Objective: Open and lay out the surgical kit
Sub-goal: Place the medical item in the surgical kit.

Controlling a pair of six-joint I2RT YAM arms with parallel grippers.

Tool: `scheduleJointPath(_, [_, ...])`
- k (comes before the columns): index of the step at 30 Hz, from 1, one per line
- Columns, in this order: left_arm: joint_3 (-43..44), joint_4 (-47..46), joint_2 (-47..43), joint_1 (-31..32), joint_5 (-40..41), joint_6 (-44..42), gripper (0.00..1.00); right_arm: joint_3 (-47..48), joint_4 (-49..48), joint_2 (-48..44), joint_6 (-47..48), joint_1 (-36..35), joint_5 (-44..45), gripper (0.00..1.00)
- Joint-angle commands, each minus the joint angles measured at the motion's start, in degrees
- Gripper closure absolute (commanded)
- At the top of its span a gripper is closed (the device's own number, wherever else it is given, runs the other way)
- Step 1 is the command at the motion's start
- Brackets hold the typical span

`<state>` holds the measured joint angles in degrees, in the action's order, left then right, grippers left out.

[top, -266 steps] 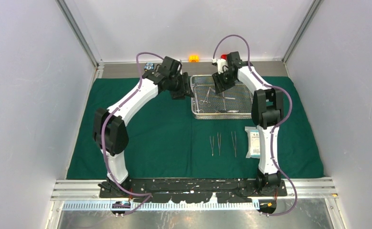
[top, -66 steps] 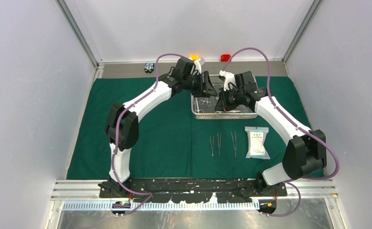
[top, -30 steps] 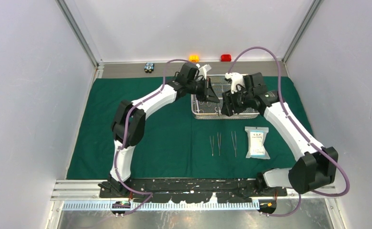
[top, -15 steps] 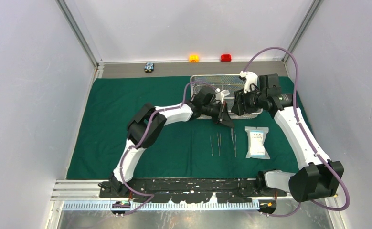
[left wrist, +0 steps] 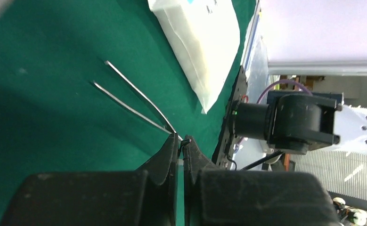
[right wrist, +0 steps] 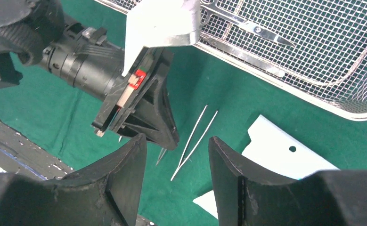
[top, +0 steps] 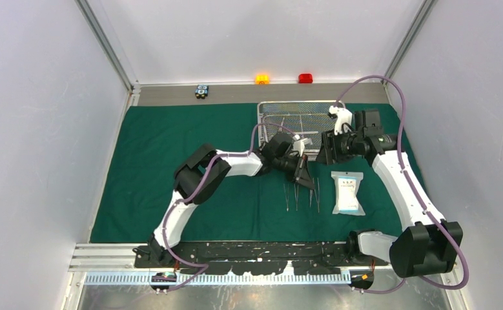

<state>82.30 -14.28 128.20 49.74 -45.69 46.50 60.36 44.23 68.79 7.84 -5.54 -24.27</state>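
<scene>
Dark green cloth wrap [top: 171, 168] is found spread flat over the table, matte and smooth.

Right of its centre, the left gripper [top: 305, 177] is positioned over a row of slim steel instruments [top: 296, 192] laid side by side on the cloth. Its black fingers [left wrist: 167, 155] are pressed together. A small dark speck is seen at their tips, and whether anything thin is pinched cannot be told. One pair of tweezers [left wrist: 134, 101] from that row is made of two thin polished prongs converging to a point. Its joined end runs out of sight under those fingertips, so contact cannot be judged.

Behind the row, the rectangular silver wire-mesh tray [top: 259, 123] rests on the cloth, a fine grid framed by a rounded wire rim. Another steel instrument [right wrist: 254, 27] is seen lying inside it.

The right gripper [top: 326, 147] is held above the tray's near edge with its jaws spread wide and nothing between them.

Furthest right, the flat white-blue packet [top: 347, 194], a soft rectangular pouch with printed text, lies on the cloth just beside the row.
</scene>
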Motion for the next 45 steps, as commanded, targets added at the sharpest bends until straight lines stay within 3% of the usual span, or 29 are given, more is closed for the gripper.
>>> scheduleJointPath(1, [-2.3,-0.6,-8.6,0.6,1.9,-6.0,0.99,-0.3,0.3,-3.5,1.0,1.8,-2.8,0.44])
scheduleJointPath(7, [-5.4,-0.6,-16.3,-1.2,3.2,-6.7,0.99,-0.2,2.2,-5.4,2.9,3.0,-10.2,0.46])
scheduleJointPath(14, [-4.2,0.3,-20.8,-6.3,4.0,-0.6,1.0,1.0,3.1,-5.3,4.8,2.3,-14.9,0.46])
scheduleJointPath(21, [-2.4,0.2,-19.3,-6.5,4.6,3.8,1.0,3.1,1.7,-4.0,5.0,-4.9,-7.9,0.47])
scheduleJointPath(28, [-1.4,-0.9,-17.4,-6.5,5.5,7.7,1.0,3.0,-1.4,-1.3,3.9,-11.2,5.2,0.51])
scheduleJointPath(45, [-0.3,-3.4,-14.5,-6.5,4.3,11.5,1.0,2.9,-3.2,2.4,2.0,-11.8,3.4,0.63])
